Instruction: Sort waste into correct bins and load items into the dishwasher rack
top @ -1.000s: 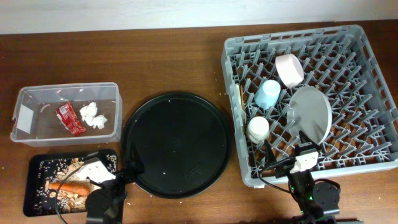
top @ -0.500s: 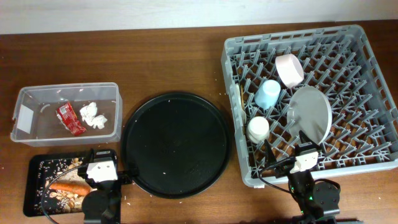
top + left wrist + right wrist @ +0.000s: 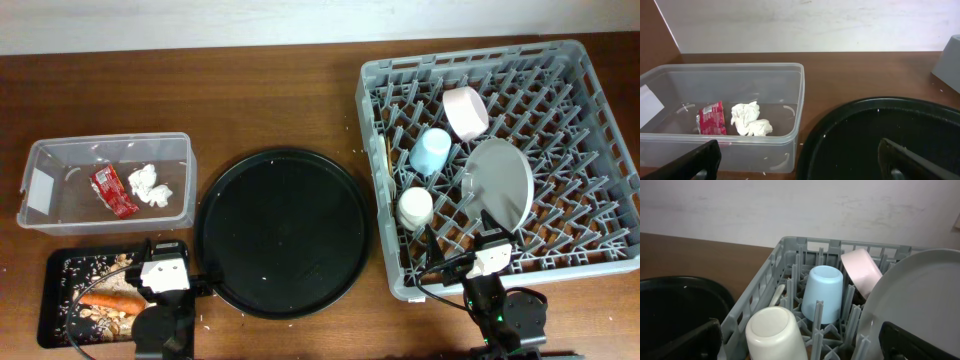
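The clear tub (image 3: 108,140) holds the red wrapper (image 3: 113,190) and the white tissue (image 3: 149,185); both also show in the left wrist view, the wrapper (image 3: 710,118) and the tissue (image 3: 750,119). The shallow black tray (image 3: 58,262) holds the carrot (image 3: 112,299) and brown scraps. The grey rack (image 3: 470,56) holds the cream cup (image 3: 415,207), the blue cup (image 3: 431,151), the pinkish bowl (image 3: 465,112) and the grey plate (image 3: 499,180). My left gripper (image 3: 800,165) is open and empty, above the right edge of the shallow black tray. My right gripper (image 3: 800,342) is open and empty at the rack's front edge.
A large round black tray (image 3: 283,232) lies between the bins and the rack, with a few crumbs on it. A white handle (image 3: 776,295) leans by the rack's left wall. A pale wall runs along the back of the brown table.
My left gripper has turned in place above the black tray, from slanting to pointing straight ahead, then held still. The right arm has not moved.
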